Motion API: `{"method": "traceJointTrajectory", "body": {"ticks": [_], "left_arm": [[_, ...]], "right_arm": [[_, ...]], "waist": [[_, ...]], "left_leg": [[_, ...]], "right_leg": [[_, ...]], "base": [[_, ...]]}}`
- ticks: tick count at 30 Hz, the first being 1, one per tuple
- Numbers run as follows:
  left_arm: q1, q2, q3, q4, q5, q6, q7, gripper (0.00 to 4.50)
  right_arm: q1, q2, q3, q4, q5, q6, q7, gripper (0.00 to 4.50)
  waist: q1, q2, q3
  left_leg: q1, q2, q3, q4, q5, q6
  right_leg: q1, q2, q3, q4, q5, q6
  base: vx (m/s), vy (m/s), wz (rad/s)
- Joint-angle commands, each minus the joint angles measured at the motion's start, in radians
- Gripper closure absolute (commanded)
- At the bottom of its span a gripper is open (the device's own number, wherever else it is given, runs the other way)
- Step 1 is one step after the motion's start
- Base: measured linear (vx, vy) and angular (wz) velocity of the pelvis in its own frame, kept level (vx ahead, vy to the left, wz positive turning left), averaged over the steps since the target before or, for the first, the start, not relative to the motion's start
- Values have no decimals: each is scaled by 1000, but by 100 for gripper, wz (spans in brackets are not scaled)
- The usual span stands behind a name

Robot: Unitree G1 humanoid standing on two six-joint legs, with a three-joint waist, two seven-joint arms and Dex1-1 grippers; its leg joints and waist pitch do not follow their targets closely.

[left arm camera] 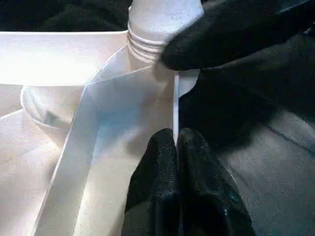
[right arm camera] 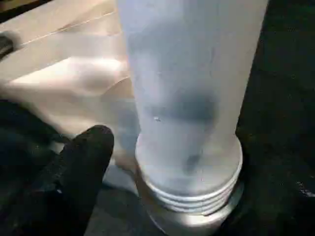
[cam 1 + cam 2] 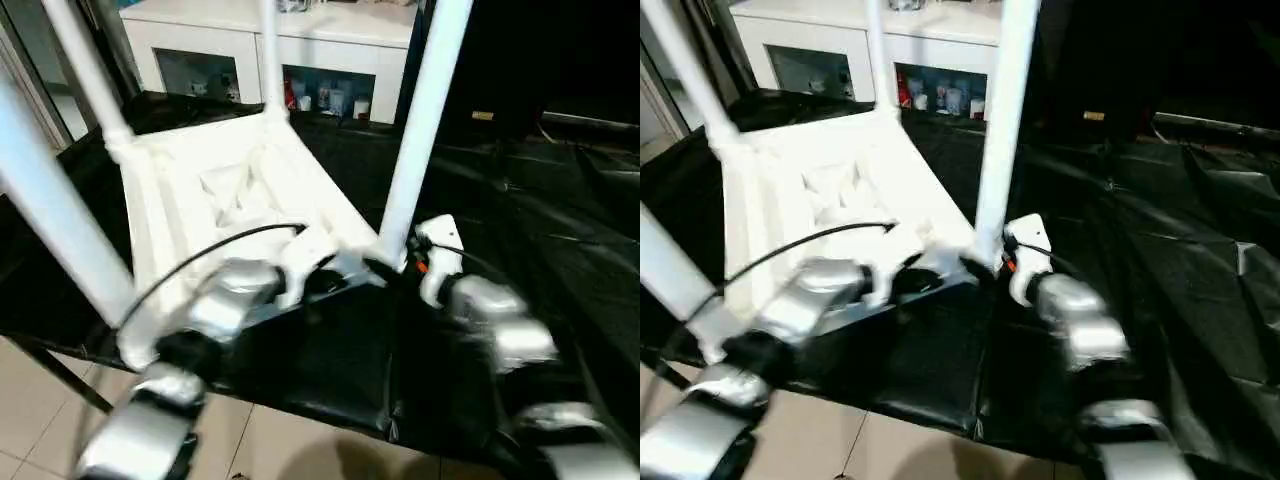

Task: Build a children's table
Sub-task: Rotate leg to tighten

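The left gripper (image 1: 176,147) is clamped on the thin edge wall of the white tabletop (image 3: 230,200), its two black fingers (image 1: 155,167) pressed together with the plastic rim between them, just beside the corner socket where the nearest leg (image 3: 420,120) stands. The right gripper (image 3: 395,262) sits at the base of that same leg, on the side away from the tabletop's middle; one black finger (image 2: 83,162) lies beside the threaded collar (image 2: 189,194) at the leg's foot, and the fingers are not closed on the leg. The leg's ribbed end is seated in the round socket (image 1: 147,44) and rises upright.

The tabletop lies upside down on a black sheet (image 3: 520,200) covering the work surface, ribbed underside up. Three more white legs stand at its other corners: one (image 3: 85,70) at the far corner, one (image 3: 272,55) beside it along the far edge, one (image 3: 50,210) at the near corner. Beyond the tabletop stands a white cabinet (image 3: 340,40) with glass doors.
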Motion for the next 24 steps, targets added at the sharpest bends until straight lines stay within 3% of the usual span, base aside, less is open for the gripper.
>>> {"method": "traceJointTrajectory", "body": {"ticks": [1, 3, 8, 15, 24], "left_arm": [[16, 2, -17, -61, -51, -57, -93, 450], [35, 23, -19, -93, -72, -56, -147, 450], [74, 71, -16, -159, -111, -23, -238, 450], [93, 85, -10, -180, -114, -17, -254, 450], [94, 82, -6, -186, -116, -5, -236, 450]], "right_arm": [[10, -16, 41, -40, 9, 6, 103, 38], [16, -49, 41, -51, 9, 4, 157, 38], [30, -114, 46, -71, 30, 13, 254, 38], [38, -129, 79, -58, 3, -3, 295, 100], [35, -120, 87, -56, 10, -10, 305, 172]], "waist": [[3, -13, -68], [3, -16, -66], [12, -10, -67], [11, -18, -66], [9, -18, -67]], "left_leg": [[6, 23, -5, -64, -195, 68], [4, 23, -3, -64, -186, 72], [7, 28, 0, -63, -181, 71], [6, 24, 1, -62, -183, 63], [5, 24, 1, -61, -166, 70]], "right_leg": [[59, -64, 42, -81, -256, -193], [59, -62, 42, -78, -241, -199], [55, -60, 42, -72, -211, -220], [55, -62, 42, -76, -260, -197], [55, -60, 42, -72, -234, -202]], "base": [[0, 0, 0], [0, 0, 0], [0, 0, 0], [0, 0, 0], [0, 0, 0]]}}
